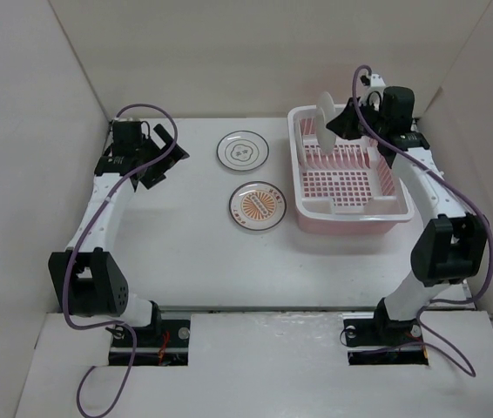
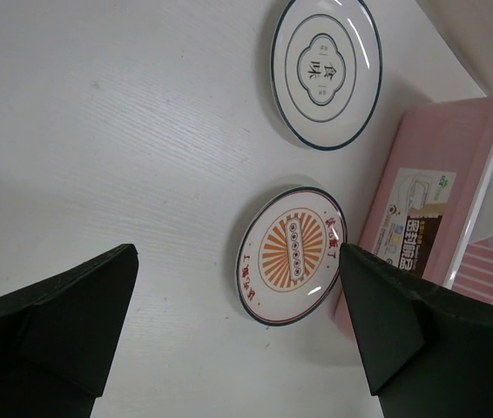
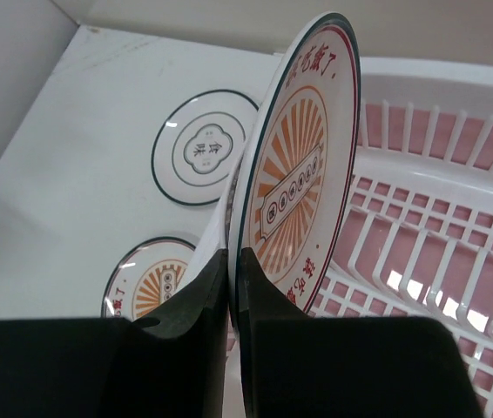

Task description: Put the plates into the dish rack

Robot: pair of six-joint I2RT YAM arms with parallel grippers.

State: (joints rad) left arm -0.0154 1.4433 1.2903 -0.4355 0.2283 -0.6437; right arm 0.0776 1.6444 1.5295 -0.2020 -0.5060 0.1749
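Right tool (image 3: 233, 279) clamps a plate (image 3: 303, 174) upright by its rim, edge-on to slot into the rack (image 1: 355, 218); left tool (image 2: 238, 261) hangs released, left of the other plates (image 2: 292, 254)

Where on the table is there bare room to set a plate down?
The widest bare patch of table is the near strip, between the flat sunburst plate and the arm bases. Another lies between the left end effector and the plain plate. It's tight between the flat sunburst plate and the dish rack.

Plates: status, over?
Right gripper shut on sunburst plate, upright over dish rack. Left gripper open, empty. Plain plate, second sunburst plate on table. Nothing blocking.
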